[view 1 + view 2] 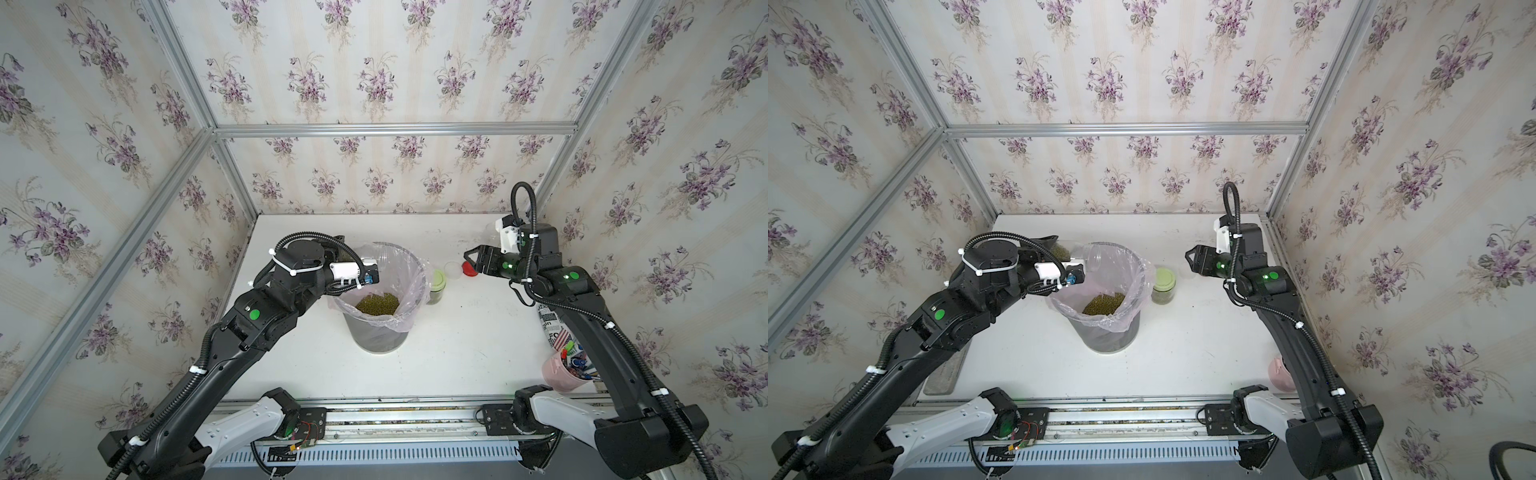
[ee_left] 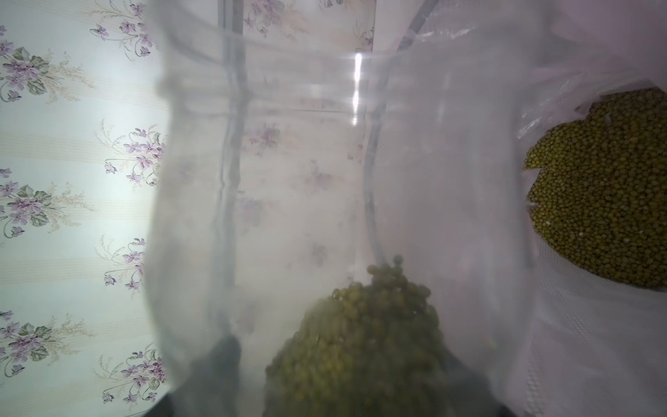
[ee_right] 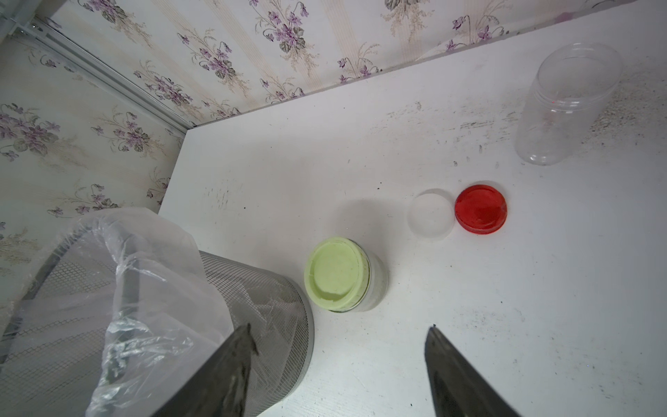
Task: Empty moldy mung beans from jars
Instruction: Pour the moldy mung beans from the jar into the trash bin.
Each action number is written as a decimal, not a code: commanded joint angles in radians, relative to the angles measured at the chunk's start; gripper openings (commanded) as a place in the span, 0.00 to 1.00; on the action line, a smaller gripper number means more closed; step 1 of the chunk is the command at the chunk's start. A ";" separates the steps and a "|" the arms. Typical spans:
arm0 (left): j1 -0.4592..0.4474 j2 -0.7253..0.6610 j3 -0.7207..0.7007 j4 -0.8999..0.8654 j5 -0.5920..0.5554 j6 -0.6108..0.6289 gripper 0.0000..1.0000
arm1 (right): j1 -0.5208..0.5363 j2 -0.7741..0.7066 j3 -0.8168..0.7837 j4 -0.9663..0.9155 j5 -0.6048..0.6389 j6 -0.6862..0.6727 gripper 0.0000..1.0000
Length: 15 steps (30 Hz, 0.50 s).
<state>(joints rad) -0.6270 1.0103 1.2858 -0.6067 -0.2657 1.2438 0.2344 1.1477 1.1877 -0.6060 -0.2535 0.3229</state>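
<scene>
The moldy mung beans (image 2: 361, 339) sit in a clear jar (image 2: 325, 162), which the left gripper (image 1: 1055, 247) clamps and tilts over the lined bin (image 1: 376, 332), probably to let them slide out. The right gripper (image 3: 341, 326) hangs empty, jaws apart, near the green-lidded jar (image 3: 339, 274), likely the next one. The white table (image 1: 457, 353) is scuffed; flowered wallpaper (image 1: 374, 75) surrounds it.

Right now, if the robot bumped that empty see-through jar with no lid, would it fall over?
Probably quite easily. The empty jar stands upright with nothing inside, so it likely weighs little and could slide or tip. Its round walls suggest it would roll once down. The smooth clear sides may also be slippery to grip.
</scene>
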 commanded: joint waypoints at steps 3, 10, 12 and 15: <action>0.001 0.006 0.021 0.024 -0.015 0.106 0.58 | 0.004 0.004 0.007 0.002 -0.019 -0.010 0.73; 0.003 -0.009 0.010 0.024 0.004 0.214 0.57 | 0.009 0.012 0.001 0.005 -0.017 -0.009 0.73; 0.003 -0.006 0.013 0.025 -0.003 0.239 0.57 | 0.010 0.011 0.000 0.005 -0.021 -0.010 0.73; 0.003 -0.001 0.014 0.024 -0.018 0.265 0.56 | 0.011 0.010 0.001 0.009 -0.019 -0.007 0.73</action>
<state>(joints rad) -0.6262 1.0077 1.2961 -0.6132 -0.2745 1.4345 0.2436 1.1557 1.1862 -0.6056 -0.2687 0.3176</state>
